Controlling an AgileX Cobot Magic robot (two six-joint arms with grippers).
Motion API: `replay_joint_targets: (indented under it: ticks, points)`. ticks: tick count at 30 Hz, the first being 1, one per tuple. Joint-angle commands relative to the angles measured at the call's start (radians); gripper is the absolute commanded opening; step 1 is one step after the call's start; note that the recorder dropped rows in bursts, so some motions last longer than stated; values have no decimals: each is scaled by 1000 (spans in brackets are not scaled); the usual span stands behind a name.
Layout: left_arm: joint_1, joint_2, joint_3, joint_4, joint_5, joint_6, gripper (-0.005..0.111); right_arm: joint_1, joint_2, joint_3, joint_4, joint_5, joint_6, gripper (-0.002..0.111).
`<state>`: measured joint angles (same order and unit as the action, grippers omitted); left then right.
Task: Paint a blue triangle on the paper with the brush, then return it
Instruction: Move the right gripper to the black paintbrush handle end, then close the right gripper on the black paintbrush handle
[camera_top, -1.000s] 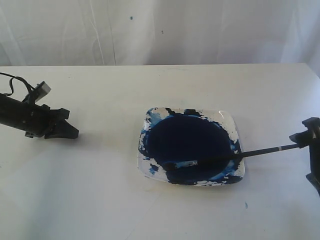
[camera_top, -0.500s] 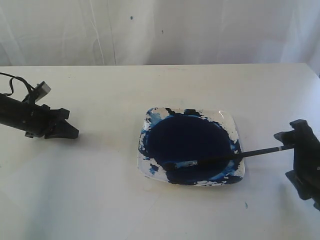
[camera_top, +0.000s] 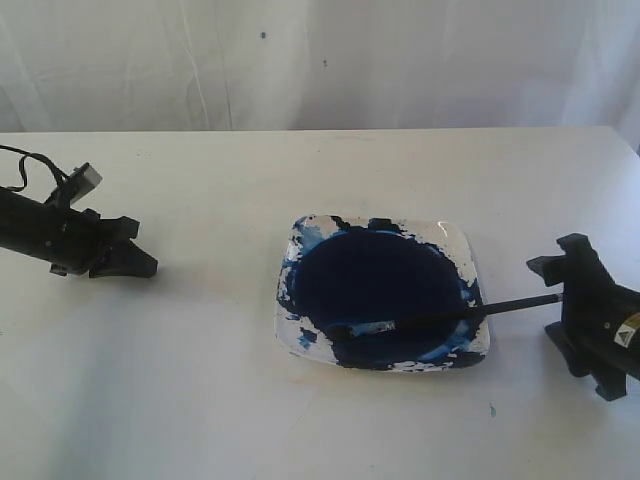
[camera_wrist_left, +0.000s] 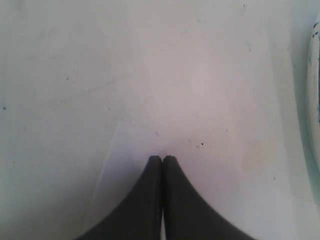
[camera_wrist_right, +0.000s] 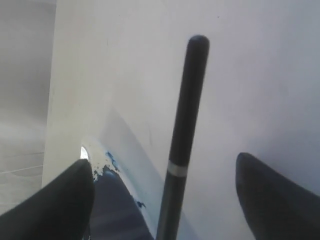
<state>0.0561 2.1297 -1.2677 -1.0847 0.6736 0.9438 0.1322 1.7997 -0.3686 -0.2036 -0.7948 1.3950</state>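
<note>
The brush (camera_top: 440, 317) lies across the white dish (camera_top: 455, 242), its bristle end in the dark navy paint pool and its black handle sticking out over the right rim. My right gripper (camera_top: 546, 298) is open, one finger on each side of the handle's far end and touching nothing. In the right wrist view the handle (camera_wrist_right: 182, 135) runs between the spread fingers of that gripper (camera_wrist_right: 164, 165). My left gripper (camera_top: 148, 267) rests shut and empty on the table at the left. A faint straight edge, perhaps the paper (camera_wrist_left: 210, 90), shows by the left gripper (camera_wrist_left: 162, 158). No blue triangle shows.
The dish rim (camera_wrist_right: 102, 162) is smeared with blue, and its edge (camera_wrist_left: 314, 100) also shows in the left wrist view. A white curtain (camera_top: 320, 60) hangs behind the table. A small blue speck (camera_top: 491, 409) marks the table in front of the dish.
My right gripper has moved left from the table's right edge toward the dish and now straddles the brush handle's end. The brush, dish and left gripper have not moved.
</note>
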Motion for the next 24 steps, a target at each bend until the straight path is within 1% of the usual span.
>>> replay_joint_targets:
  ticks: [1, 9, 13, 20, 24]
  points:
    - [1, 6, 0, 1, 0, 2, 0, 1, 38, -30, -11, 1, -4, 68]
    - [1, 6, 0, 1, 0, 2, 0, 1, 78, -73, -11, 6, -4, 58]
    - [1, 6, 0, 3, 0, 2, 0, 1, 101, -85, -11, 27, 2, 51]
    - [1, 6, 0, 5, 0, 2, 0, 1, 128, -85, -11, 31, 43, 33]
    - [1, 6, 0, 5, 0, 2, 0, 1, 128, -87, -11, 31, 50, 28]
